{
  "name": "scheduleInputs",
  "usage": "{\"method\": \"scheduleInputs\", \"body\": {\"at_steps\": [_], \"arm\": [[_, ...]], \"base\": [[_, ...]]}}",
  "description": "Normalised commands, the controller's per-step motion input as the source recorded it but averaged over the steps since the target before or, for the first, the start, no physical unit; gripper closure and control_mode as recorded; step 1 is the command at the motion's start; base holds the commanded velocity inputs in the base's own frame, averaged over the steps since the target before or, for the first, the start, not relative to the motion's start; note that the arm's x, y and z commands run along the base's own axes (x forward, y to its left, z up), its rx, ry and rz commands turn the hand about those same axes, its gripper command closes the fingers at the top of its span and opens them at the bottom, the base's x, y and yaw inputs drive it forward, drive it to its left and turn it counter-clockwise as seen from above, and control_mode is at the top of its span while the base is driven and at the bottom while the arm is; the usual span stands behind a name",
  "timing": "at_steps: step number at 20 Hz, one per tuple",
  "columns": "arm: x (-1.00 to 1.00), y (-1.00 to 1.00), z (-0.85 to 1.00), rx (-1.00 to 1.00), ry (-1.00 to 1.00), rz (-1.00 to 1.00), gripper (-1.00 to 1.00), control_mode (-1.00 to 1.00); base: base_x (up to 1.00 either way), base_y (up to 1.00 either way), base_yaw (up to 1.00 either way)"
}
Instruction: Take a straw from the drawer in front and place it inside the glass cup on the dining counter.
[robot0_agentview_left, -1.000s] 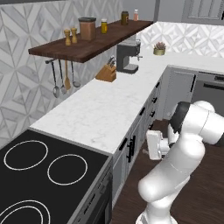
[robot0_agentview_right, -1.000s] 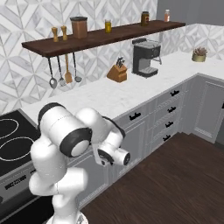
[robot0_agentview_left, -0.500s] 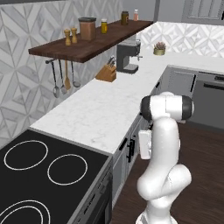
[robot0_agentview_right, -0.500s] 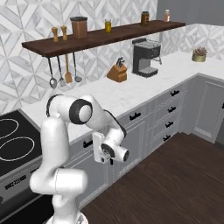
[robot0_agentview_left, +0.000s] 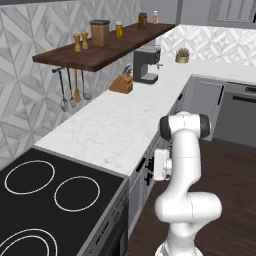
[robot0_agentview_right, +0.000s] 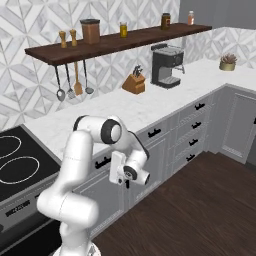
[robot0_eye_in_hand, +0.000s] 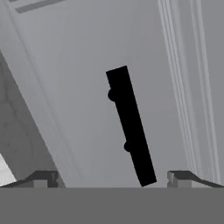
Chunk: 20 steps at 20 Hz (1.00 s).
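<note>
The arm is folded low in front of the grey cabinet run beneath the white worktop (robot0_agentview_right: 150, 107). From its base it rises to a shoulder level with the worktop edge, then bends down and forward, so the hand hangs just below that edge and faces the cabinet fronts. In the right base view the gripper (robot0_agentview_right: 127, 183) sits close in front of the drawer (robot0_agentview_right: 102, 161), which is shut, its dark handle (robot0_agentview_right: 103, 162) just beside the wrist. In the left base view the white hand (robot0_agentview_left: 161, 165) points at the same cabinet face, directly below the worktop lip and beside the black cooktop (robot0_agentview_left: 45, 200).

The hand view looks straight at the light-grey drawer front (robot0_eye_in_hand: 87, 109), with the dark handle (robot0_eye_in_hand: 130, 124) running slantwise across the middle because the hand is rolled. The two fingertips (robot0_eye_in_hand: 43, 178) stand far apart at the lower edge, one on either side of the handle's lower end, not touching it. The jaws are spread wide and hold nothing.

With the drawer closed, the straw cannot be seen.

Along the worktop beyond the arm stand a wooden knife block (robot0_agentview_right: 134, 83) and a coffee machine (robot0_agentview_right: 166, 65), below a dark wood shelf (robot0_agentview_right: 115, 42) carrying jars. Utensils (robot0_agentview_right: 74, 82) hang under the shelf, nearer the cooktop.
</note>
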Motion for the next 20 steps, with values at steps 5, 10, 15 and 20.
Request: {"method": "scheduleInputs", "body": {"at_steps": [5, 10, 15, 20], "arm": [[0.32, 0.35, -0.36, 0.00, -0.01, 0.08, -1.00, -1.00], [0.01, 0.40, -0.18, -0.01, -0.05, 0.09, -1.00, -1.00], [0.17, 0.15, -0.12, 0.00, -0.05, 0.10, -1.00, -1.00], [0.15, 0.23, -0.12, 0.00, -0.01, 0.06, 1.00, -1.00]], "base": [[0.00, 0.00, 0.00], [0.00, 0.00, 0.00], [0.00, 0.00, 0.00], [0.00, 0.00, 0.00]]}}
